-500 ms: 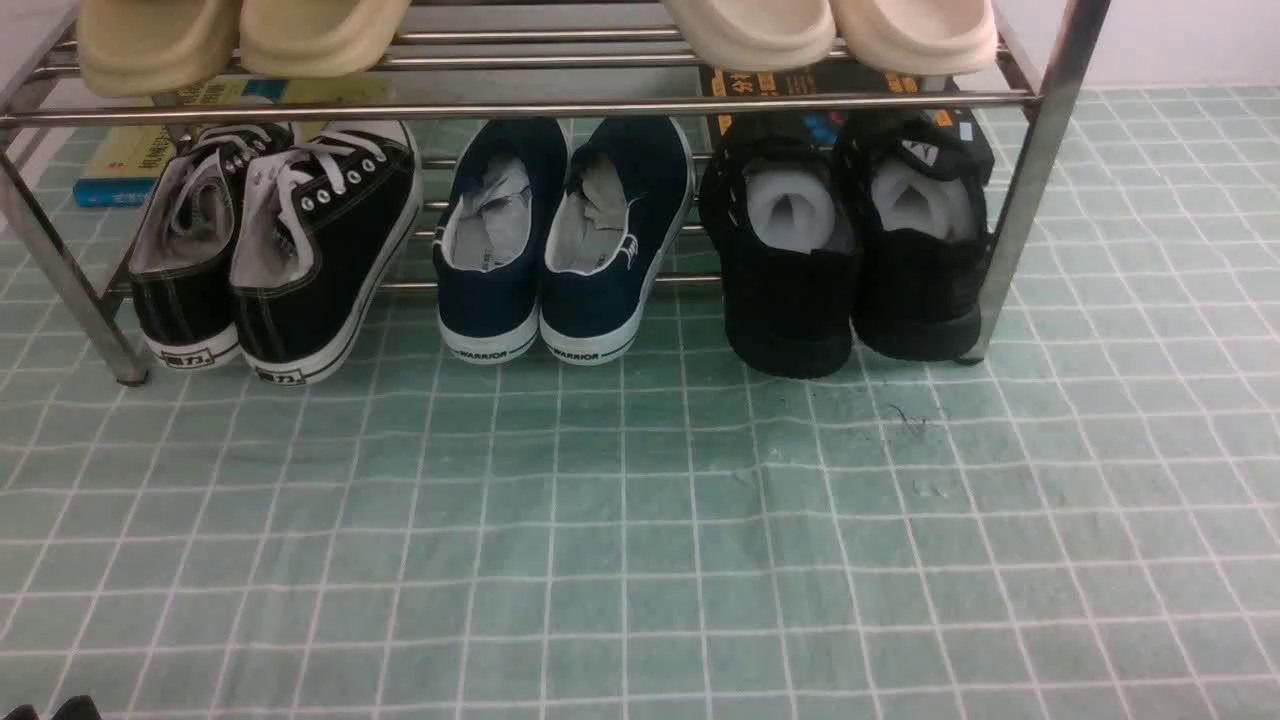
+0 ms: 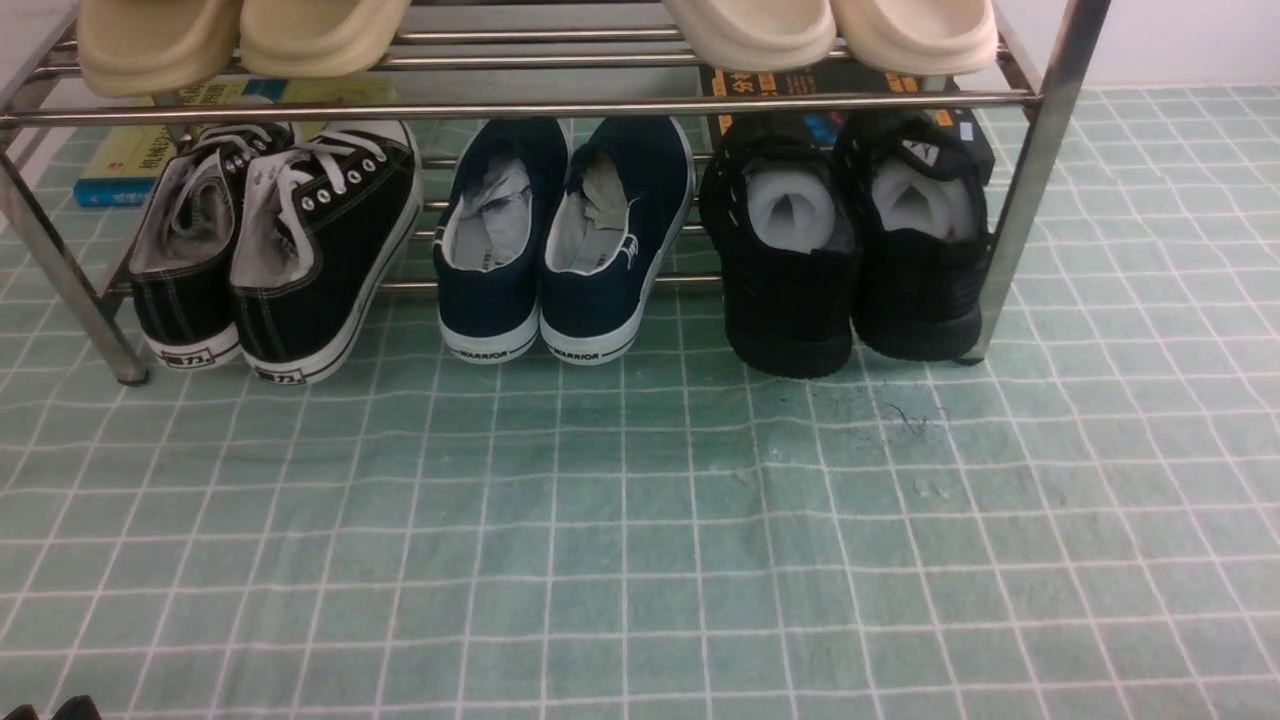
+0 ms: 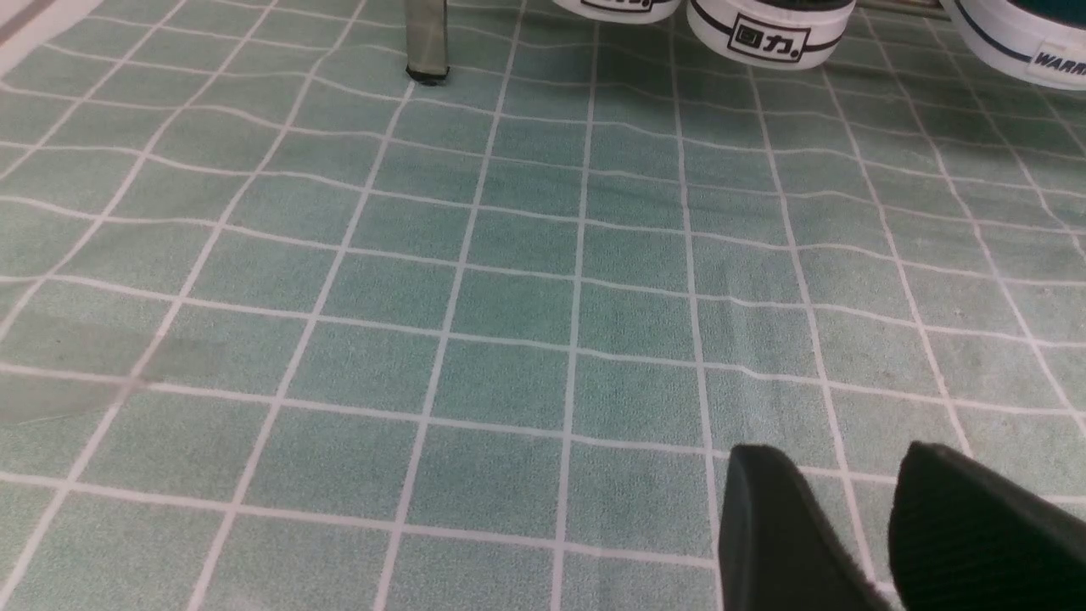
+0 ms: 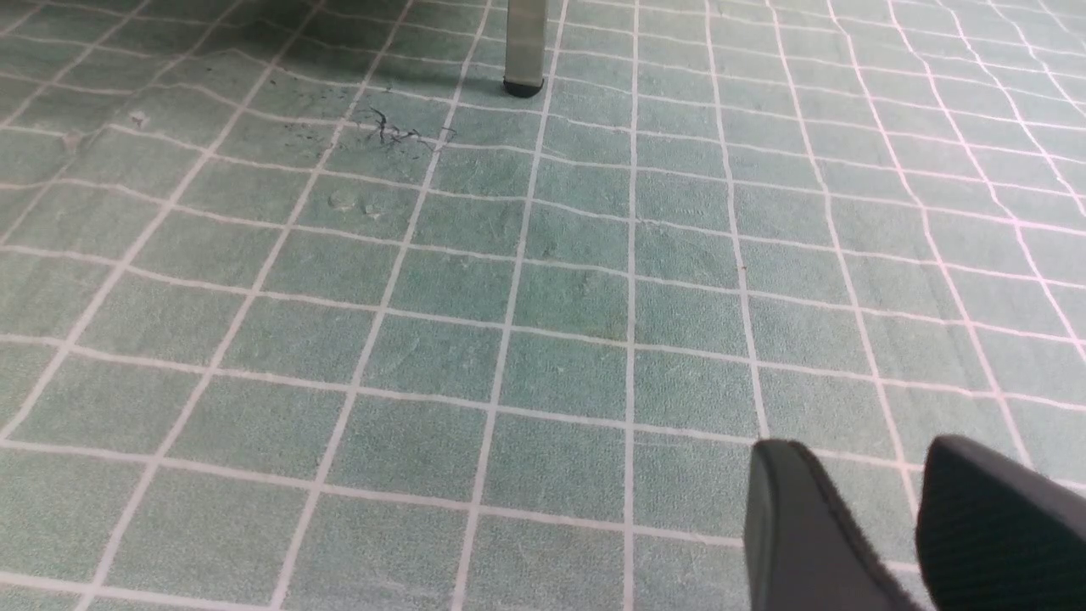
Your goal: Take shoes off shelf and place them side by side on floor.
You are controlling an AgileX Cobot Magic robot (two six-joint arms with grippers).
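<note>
The two all-black shoes [image 2: 790, 260] [image 2: 920, 250] lie side by side at the right end of the shelf's [image 2: 520, 103] lower tier, heels toward me and tipped down to the floor [image 2: 640, 540], white paper inside. In the left wrist view my left gripper [image 3: 836, 454] hovers open over bare floor [image 3: 509, 297], nothing between its fingers, with a shelf leg [image 3: 427, 42] far ahead. My right gripper [image 4: 857, 445] is likewise open and empty above the floor [image 4: 551, 297], short of the right shelf leg [image 4: 524, 47]. Only the left gripper's dark tips [image 2: 60, 708] show in the front view.
Black canvas sneakers with white soles [image 2: 270, 250] and navy slip-ons [image 2: 560, 250] share the lower tier, to the left. Beige slippers [image 2: 240, 35] [image 2: 830, 30] sit on the upper tier. Books [image 2: 120, 165] lie behind the rack. The right shelf leg [image 2: 1030, 180] stands close beside the black pair.
</note>
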